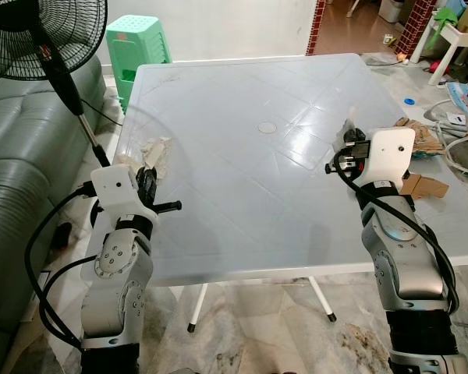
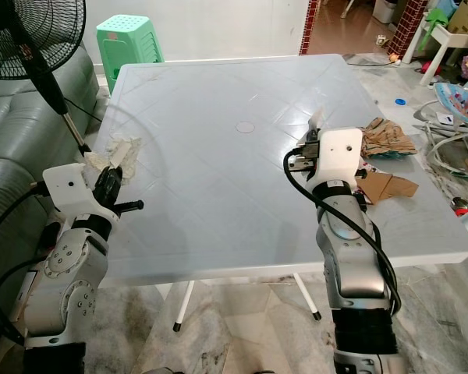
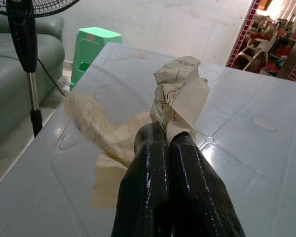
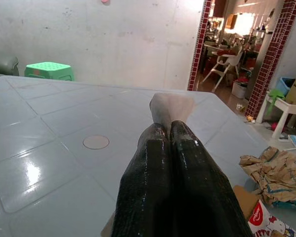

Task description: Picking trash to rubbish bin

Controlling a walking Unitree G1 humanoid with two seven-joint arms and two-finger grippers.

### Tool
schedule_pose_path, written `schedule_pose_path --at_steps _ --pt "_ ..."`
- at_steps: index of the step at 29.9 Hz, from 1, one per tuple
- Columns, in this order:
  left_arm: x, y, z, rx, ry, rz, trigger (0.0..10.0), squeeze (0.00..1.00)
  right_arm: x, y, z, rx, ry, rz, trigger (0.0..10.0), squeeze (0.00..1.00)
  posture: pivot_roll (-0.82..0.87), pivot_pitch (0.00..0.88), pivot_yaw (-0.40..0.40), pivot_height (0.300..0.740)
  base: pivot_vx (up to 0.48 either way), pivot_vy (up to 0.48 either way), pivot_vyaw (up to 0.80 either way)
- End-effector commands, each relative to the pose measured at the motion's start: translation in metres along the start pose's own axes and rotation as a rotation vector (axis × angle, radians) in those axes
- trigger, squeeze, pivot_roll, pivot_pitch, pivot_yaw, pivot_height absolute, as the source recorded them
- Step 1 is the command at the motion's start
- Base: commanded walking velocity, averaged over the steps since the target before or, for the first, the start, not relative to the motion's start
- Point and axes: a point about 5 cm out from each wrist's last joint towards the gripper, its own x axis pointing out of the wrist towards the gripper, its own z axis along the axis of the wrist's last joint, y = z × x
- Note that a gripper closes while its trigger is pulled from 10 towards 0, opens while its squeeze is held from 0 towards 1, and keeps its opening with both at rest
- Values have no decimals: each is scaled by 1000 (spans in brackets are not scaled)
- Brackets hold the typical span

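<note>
A crumpled cream paper wrapper is held up over the left side of the white table. My left gripper is shut on it, pinching the paper between its fingertips well above the tabletop. Near the table's right side my right gripper is shut on a small beige scrap, which sticks up past the fingertips. A crumpled brown paper bag and folded cardboard lie at the right edge, beside the right arm.
A black standing fan and a grey sofa are on the left. A green plastic stool stands behind the table's far left corner. Toys and cables clutter the floor at right.
</note>
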Motion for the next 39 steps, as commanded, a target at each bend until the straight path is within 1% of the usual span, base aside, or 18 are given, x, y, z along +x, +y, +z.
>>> schedule_pose_path --at_steps 1,15,25,29,39 --pt "0 0 1 4 2 -4 10000 0 0 0 4 0 -11 -5 10000 0 -45 87 -5 740 -244 0 0" --pt "-1 -2 1 1 8 -12 10000 0 0 0 2 4 -9 -8 10000 0 -41 87 -3 740 -248 0 0" --pt "-1 -1 1 0 15 -14 10000 0 0 1 3 6 -11 -10 10000 0 -39 87 -1 740 0 0 0" --pt "-1 -2 1 0 16 -16 10000 0 1 1 3 5 -12 -12 10000 0 -42 86 1 740 -251 0 0" --pt "-1 -3 0 -2 20 -23 10000 0 1 -1 3 2 -14 -18 10000 0 -45 86 0 740 -26 0 0"
